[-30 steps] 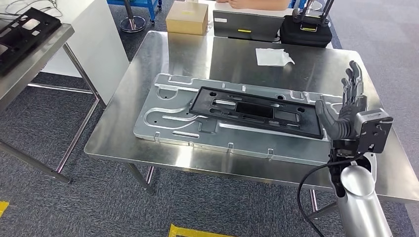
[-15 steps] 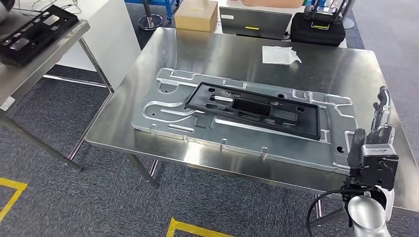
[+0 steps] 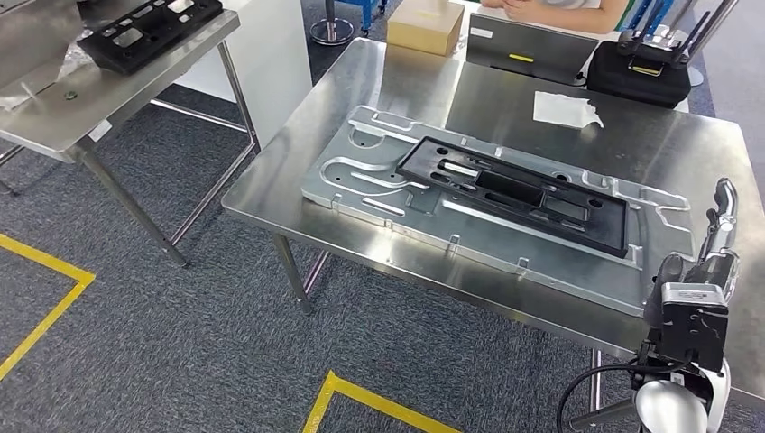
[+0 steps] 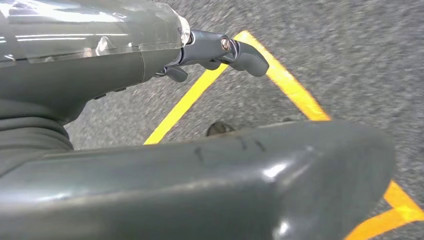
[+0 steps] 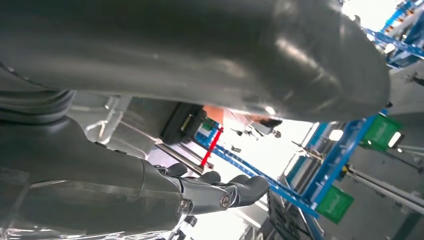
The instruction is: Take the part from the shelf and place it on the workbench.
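Observation:
A long black plastic part [image 3: 514, 191] lies flat on a silver metal plate [image 3: 361, 176] on the steel workbench [image 3: 631, 144]. My right hand [image 3: 713, 253] stands at the bench's right front corner, fingers [image 5: 220, 192] stretched and apart, holding nothing, clear of the part's right end. A second black part [image 3: 149, 27] rests on the steel shelf table [image 3: 108, 99] at the far left. My left hand [image 4: 150, 55] hangs over the grey carpet with its fingers [image 4: 235, 50] extended and nothing in it.
At the bench's far edge stand a cardboard box [image 3: 426, 25], a grey case [image 3: 532, 45] and a black case [image 3: 645, 72], with a white paper [image 3: 564, 108] near them. A person [image 3: 550, 7] is behind the bench. Yellow tape [image 3: 379, 401] marks the floor.
The whole picture has shifted right, so the camera turned toward the shelf. My right hand has pulled back from the part's right end and dropped to the bench corner.

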